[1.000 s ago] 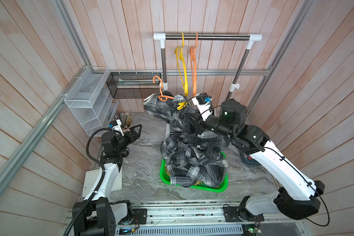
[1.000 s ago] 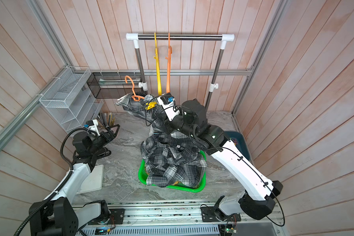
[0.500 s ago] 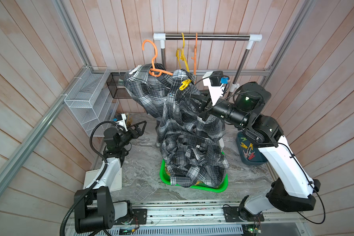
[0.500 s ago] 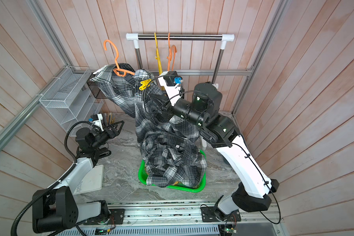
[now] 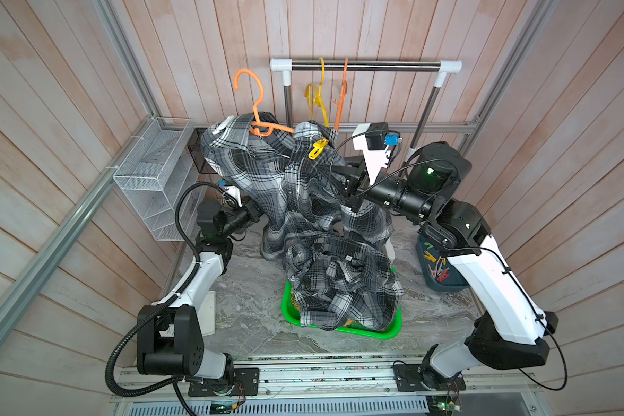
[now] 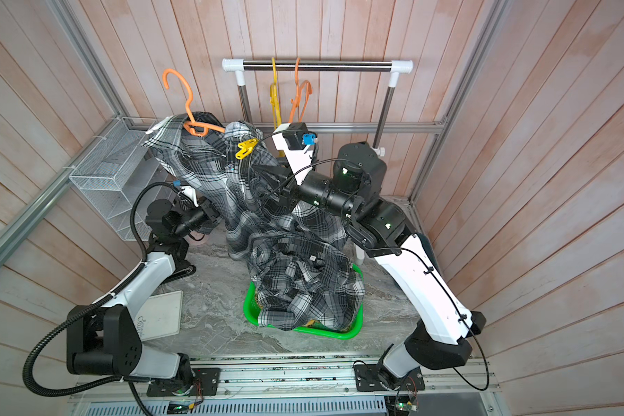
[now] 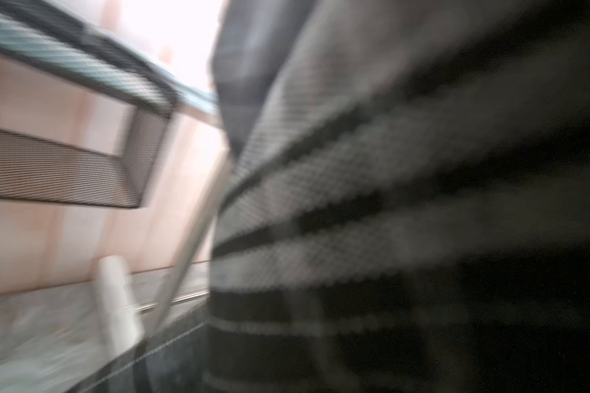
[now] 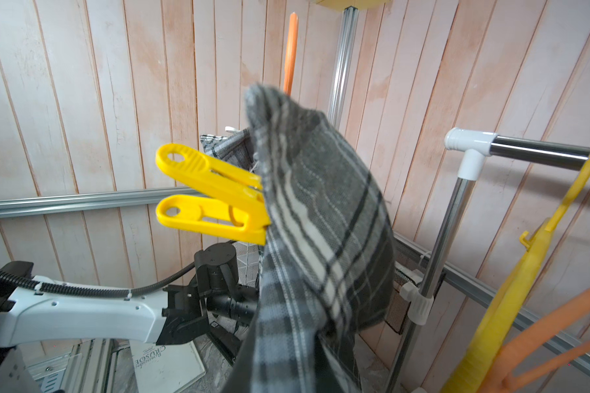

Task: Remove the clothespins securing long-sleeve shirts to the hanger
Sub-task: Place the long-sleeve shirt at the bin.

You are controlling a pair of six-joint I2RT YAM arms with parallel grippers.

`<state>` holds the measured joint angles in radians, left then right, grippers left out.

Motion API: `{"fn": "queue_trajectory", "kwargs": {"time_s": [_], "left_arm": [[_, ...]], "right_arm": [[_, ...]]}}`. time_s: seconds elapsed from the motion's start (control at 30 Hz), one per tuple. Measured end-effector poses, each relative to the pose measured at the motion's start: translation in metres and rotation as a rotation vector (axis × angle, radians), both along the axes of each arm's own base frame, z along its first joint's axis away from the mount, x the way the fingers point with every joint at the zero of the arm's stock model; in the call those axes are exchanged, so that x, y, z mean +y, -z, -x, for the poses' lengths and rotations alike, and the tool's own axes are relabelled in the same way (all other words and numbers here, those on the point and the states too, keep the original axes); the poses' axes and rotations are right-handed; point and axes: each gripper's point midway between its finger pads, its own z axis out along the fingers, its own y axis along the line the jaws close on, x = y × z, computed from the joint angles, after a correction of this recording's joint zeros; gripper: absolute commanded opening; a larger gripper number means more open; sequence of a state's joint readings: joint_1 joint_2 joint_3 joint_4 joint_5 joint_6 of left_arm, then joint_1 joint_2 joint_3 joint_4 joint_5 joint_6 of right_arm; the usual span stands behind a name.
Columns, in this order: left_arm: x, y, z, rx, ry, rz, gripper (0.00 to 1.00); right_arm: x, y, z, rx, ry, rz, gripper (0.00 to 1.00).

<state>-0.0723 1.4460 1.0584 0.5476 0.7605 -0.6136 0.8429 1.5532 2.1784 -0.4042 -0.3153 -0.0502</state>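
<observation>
Right wrist view gives the clearest look at the yellow clothespin [image 8: 212, 200]. It bites the edge of the grey plaid shirt [image 8: 321, 221], and its two handles stick out free from the cloth, on the side away from the clothes rail [image 8: 542, 153].

In both top views the same pin sits above the right gripper [image 5: 343, 182] and near to it, on the shoulder of the shirt close to the end of the orange hanger [image 5: 258, 119]. The jaws of this gripper are buried in the folds. The shirt hangs in the air from it, so I judge it is clamped on the cloth and not free to take the pin.

The left gripper [image 5: 255, 215] is closed, low at the side edge of the shirt. Whether cloth is pinched inside I cannot tell, because its wrist view is mostly blurred fabric. From this gripper the pin lies well above and across the garment. I think it must open, rise, and come in along the long axis of the handles to squeeze them.
</observation>
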Motion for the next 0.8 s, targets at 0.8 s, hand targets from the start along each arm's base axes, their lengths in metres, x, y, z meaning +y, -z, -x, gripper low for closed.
{"fn": "queue_trajectory", "kwargs": {"time_s": [0.8], "left_arm": [[-0.149,-0.092,0.119,-0.041,0.357,0.167,0.0]], "right_arm": [[-0.046,-0.073,0.038,-0.063,-0.02,-0.258,0.0]]}}
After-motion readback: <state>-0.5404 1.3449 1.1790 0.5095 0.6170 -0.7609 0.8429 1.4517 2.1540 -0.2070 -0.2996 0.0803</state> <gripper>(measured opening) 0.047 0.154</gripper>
